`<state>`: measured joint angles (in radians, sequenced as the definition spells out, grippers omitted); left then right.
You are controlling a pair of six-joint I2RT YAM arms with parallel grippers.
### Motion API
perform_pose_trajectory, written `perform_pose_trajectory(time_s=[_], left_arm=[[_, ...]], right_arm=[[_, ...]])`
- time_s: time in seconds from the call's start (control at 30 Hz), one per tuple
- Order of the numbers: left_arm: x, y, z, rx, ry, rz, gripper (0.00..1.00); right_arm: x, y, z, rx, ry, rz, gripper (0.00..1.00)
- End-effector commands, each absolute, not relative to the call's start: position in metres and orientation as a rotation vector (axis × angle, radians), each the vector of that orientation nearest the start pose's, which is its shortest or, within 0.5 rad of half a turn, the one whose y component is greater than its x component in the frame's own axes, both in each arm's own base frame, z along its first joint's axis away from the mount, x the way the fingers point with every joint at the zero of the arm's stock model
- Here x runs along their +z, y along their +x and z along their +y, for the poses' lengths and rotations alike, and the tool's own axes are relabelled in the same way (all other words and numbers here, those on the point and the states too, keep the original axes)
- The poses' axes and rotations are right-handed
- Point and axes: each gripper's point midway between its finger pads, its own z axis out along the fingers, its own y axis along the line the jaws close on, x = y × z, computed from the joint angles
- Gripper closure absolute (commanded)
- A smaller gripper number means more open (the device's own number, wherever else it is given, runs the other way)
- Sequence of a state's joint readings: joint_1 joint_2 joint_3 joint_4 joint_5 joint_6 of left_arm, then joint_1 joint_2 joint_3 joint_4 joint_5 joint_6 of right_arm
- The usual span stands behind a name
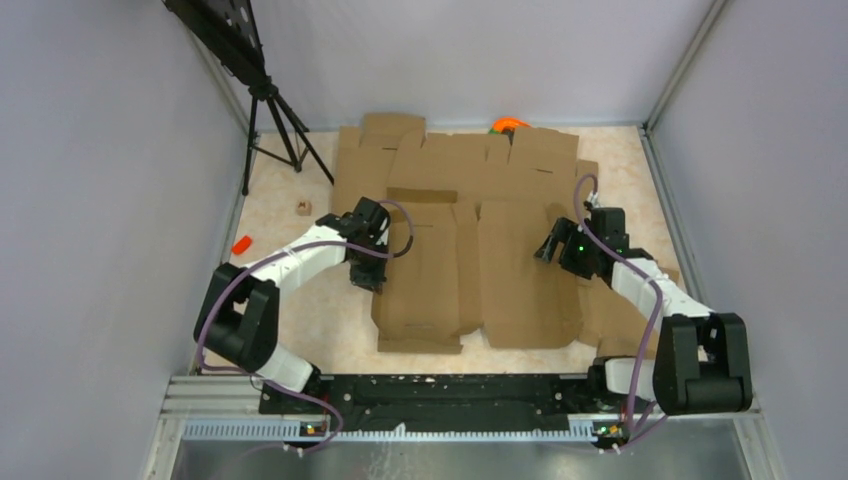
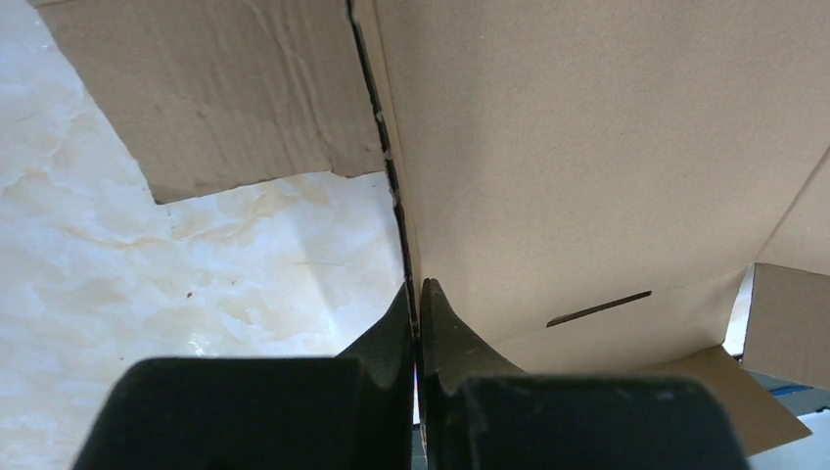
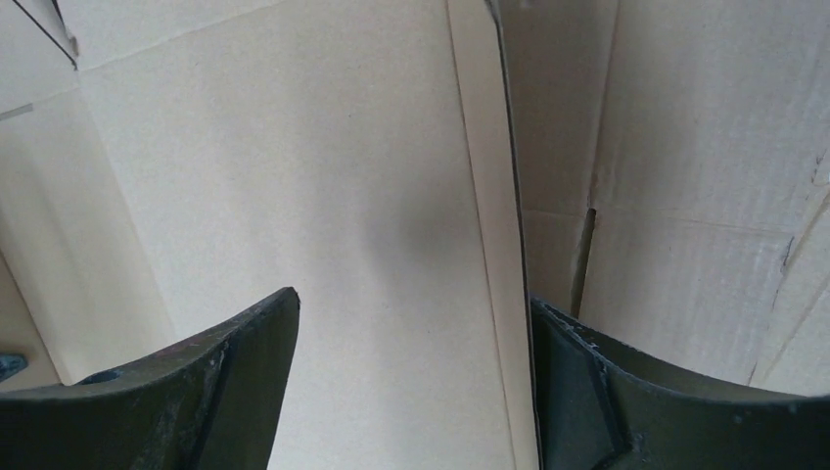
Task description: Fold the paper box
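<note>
The paper box (image 1: 470, 270) is lying on the tabletop (image 1: 290, 330); the left jaws are pinching its left edge (pressed tight together), while the right jaws are standing wide apart astride a panel edge

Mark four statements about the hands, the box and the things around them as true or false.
1. The left hand is shut at an edge of the paper box. True.
2. The right hand is clamped shut. False: it is wide open.
3. An orange object lies at the far side of the table. True.
4. The tripod stands by the right wall. False: it stands at the far left.
</note>
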<state>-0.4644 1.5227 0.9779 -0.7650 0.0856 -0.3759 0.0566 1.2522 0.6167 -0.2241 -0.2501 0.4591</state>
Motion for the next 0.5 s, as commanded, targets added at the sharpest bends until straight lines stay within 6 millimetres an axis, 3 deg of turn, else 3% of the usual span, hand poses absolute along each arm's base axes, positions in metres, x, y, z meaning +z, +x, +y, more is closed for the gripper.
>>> perform_pose_trajectory(time_s=[0.0,0.13,0.47], left_arm=[[0.052,0.232,-0.167,-0.36,0.182,2.917,1.0],[0.055,0.229,-0.182,-0.433,0.224,2.905,1.0],[0.06,0.214,-0.221,-0.608,0.334,2.863,1.0]], right_arm=[[0.065,0.298,0.08,0.525,0.314,2.436,0.28],[0.061,0.295,0.098,0.654,0.273,2.452,0.42],[0.074,0.279,0.113,0.672,0.178,2.455,0.41]])
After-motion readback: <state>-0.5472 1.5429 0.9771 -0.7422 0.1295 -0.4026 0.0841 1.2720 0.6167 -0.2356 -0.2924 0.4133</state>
